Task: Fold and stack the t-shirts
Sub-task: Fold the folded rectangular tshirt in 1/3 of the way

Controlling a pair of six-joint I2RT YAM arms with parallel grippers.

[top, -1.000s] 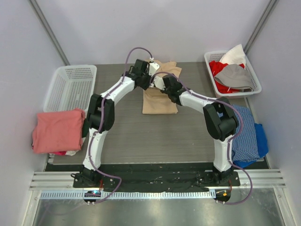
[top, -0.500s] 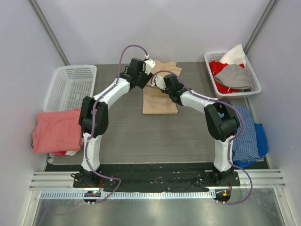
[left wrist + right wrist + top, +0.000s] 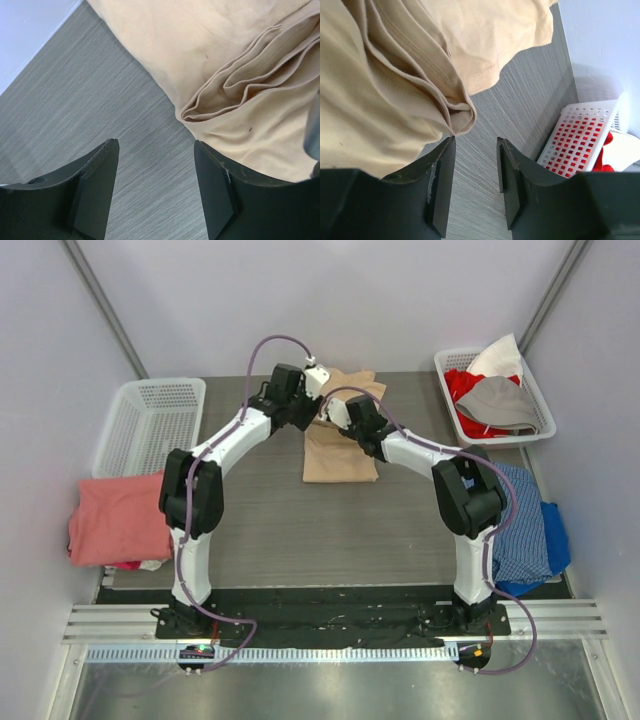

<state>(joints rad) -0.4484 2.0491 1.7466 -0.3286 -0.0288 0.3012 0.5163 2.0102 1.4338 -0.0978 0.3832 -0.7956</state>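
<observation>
Risk gathers around a half-made fold at the far edge of the worktop (image 3: 270, 520), where the tan t-shirt (image 3: 340, 455) lies midway between the two side edges; both arms reach in over its far end, wrists close together. The left gripper (image 3: 155, 145) hangs with its jaws apart and nothing between them, over bare worktop just beside the shirt's left edge; the right gripper (image 3: 475, 140) is likewise parted and empty, at the shirt's right edge, with a rolled lip of cloth just beside one fingertip.

The likeliest trouble, judging from the loose layers: a pinch that catches only the top ply would drag it off the plies beneath and undo the fold. Uneven pulls from the two sides could skew the shirt, and with the wrists so near each other a careless sweep might knock one arm into the other.

The cloth itself looks soft and limp — smooth and flat toward the near end, bunched into several stacked pleats across the middle, with a stitched sleeve hem spilling out to the right. The salmon-pink t-shirt (image 3: 120, 518) rests well apart, draped over the worktop's left edge.
</observation>
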